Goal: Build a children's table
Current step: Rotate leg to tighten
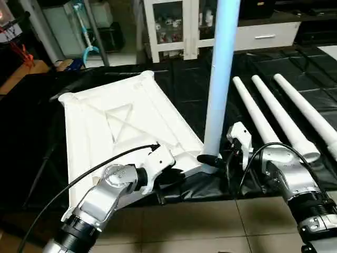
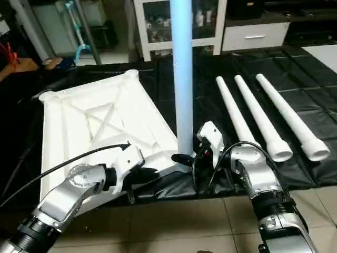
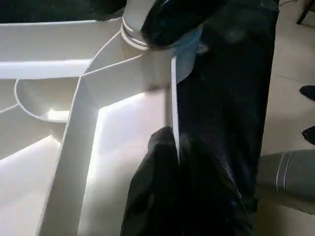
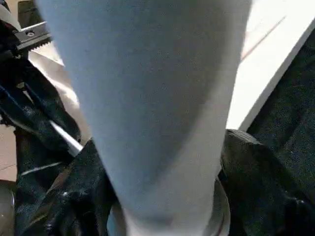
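Note:
The white tabletop (image 1: 105, 121) lies upside down on a black sheet, ribs facing up. One white leg (image 1: 220, 79) stands upright in its near right corner socket (image 3: 142, 39). My right gripper (image 1: 210, 159) is shut on the base of this leg, and in the right wrist view the leg (image 4: 157, 98) sits between the black fingers (image 4: 78, 196). My left gripper (image 1: 176, 174) is shut on the tabletop's near rim (image 3: 173, 98) just left of that corner, one finger on each side of the wall. Three more legs (image 1: 287, 118) lie side by side on the sheet to the right.
A white glass-door cabinet (image 1: 171, 26) and a drawer unit (image 1: 268, 34) stand behind the sheet. Tiled floor (image 1: 200, 226) runs along the sheet's near edge. Clutter and a wooden surface (image 1: 21, 74) sit at the back left.

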Robot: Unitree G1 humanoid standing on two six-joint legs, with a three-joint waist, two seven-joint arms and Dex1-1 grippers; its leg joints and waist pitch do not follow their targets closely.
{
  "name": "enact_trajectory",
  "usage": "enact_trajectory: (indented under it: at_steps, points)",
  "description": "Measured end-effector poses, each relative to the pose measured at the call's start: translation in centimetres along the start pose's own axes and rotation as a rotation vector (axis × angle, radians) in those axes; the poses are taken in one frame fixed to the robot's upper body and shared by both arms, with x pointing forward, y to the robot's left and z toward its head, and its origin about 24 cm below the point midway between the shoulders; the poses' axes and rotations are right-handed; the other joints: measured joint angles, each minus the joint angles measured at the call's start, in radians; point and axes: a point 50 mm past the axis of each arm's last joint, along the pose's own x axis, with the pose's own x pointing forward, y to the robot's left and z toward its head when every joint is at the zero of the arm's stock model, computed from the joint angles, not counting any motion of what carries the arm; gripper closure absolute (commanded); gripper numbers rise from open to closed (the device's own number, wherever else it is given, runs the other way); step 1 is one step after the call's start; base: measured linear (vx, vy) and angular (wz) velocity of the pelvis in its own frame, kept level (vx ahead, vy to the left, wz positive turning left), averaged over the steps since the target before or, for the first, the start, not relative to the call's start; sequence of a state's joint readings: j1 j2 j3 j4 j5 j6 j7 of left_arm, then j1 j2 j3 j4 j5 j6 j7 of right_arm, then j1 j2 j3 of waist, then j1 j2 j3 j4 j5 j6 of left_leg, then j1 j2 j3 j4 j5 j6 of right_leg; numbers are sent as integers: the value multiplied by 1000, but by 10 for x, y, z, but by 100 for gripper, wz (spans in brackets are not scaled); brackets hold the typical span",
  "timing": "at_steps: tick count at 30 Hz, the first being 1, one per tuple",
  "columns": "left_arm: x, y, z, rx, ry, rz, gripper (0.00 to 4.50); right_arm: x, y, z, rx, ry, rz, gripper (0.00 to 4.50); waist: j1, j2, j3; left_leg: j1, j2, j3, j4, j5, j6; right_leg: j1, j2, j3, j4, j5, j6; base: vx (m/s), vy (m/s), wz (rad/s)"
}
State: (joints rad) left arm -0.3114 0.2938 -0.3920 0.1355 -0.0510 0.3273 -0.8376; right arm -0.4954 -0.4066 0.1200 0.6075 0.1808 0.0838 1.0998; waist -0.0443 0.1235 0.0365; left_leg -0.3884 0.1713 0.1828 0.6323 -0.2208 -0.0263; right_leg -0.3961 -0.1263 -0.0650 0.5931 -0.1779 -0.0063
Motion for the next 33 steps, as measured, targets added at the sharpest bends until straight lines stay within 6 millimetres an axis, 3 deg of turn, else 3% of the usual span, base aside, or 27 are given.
enact_trajectory:
  at_steps: [11,16,24,33]
  points:
    - [2,1,1,9,2,-5,450,0,0,-2,-17,30,-2,137,6,0,0,-1,0,0,-1,0,0,0,0,0,0,0,0,0,0,0]
    - [2,2,1,10,3,-3,450,0,0,-2,-14,33,-1,188,6,0,0,-1,0,0,-2,0,0,0,0,0,0,-1,1,0,0,0]
    - [1,3,0,10,6,-1,450,1,0,-2,5,25,-4,193,5,-1,0,-1,0,0,-5,0,0,0,0,0,-1,-2,4,0,0,0]
    - [-1,8,-3,-7,8,41,450,20,2,-2,25,-10,-109,194,-20,-5,3,0,0,-1,-10,0,0,-2,0,-2,-3,-5,8,0,0,0]
